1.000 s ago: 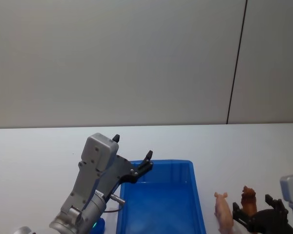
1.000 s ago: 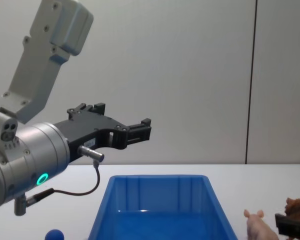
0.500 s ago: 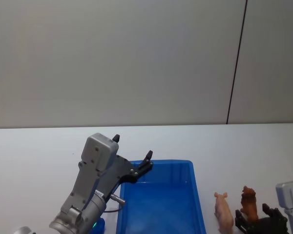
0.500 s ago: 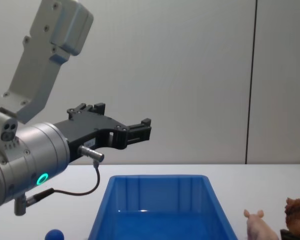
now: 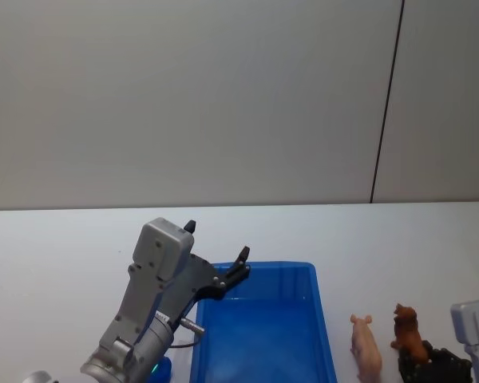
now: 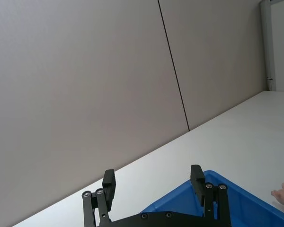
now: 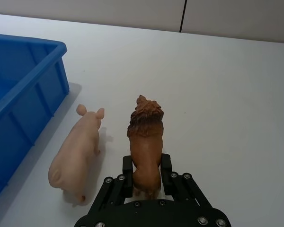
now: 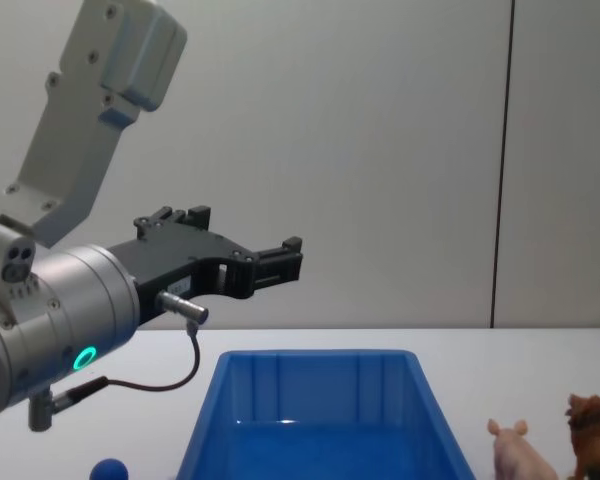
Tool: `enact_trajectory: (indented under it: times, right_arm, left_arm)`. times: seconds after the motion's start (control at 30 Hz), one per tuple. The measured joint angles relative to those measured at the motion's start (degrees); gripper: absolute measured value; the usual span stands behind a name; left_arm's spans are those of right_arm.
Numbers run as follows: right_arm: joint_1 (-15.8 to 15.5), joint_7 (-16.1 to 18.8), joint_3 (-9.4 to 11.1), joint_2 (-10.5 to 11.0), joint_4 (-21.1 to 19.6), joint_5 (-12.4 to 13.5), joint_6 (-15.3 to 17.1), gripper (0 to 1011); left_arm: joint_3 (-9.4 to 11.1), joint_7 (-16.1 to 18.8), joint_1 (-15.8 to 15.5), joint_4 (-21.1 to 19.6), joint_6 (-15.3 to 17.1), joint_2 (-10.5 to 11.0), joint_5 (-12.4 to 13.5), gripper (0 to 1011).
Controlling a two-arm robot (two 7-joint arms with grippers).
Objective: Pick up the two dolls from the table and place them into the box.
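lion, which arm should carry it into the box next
Right. The right gripper is shut on the lion beside the box; the left gripper hangs open and empty over the box's other side.

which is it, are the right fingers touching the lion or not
Touching. In the right wrist view both fingers of the right gripper press against the lion at its hindquarters, no gap either side.

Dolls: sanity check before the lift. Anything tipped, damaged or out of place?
Nothing stands out: pig and lion stand upright on the table beside the box; the right pincer is closed on the lion's hindquarters, the left pincer open above the box.
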Motion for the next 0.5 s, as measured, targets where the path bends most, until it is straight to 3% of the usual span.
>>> enact_trajectory:
  times: [0.13, 0.5]
  right_arm:
    - [-0.24, -0.42, 0.07, 0.00, -0.79, -0.46, 0.00, 321]
    - [-0.71, -0.79, 0.26, 0.34, -4.87, -2.61, -1.34, 321]
  left_arm:
    - [0.00, 0.00, 0.00, 0.00, 0.00, 0.00, 0.00, 1001]
    - [0.00, 0.00, 0.00, 0.00, 0.00, 0.00, 0.00, 1001]
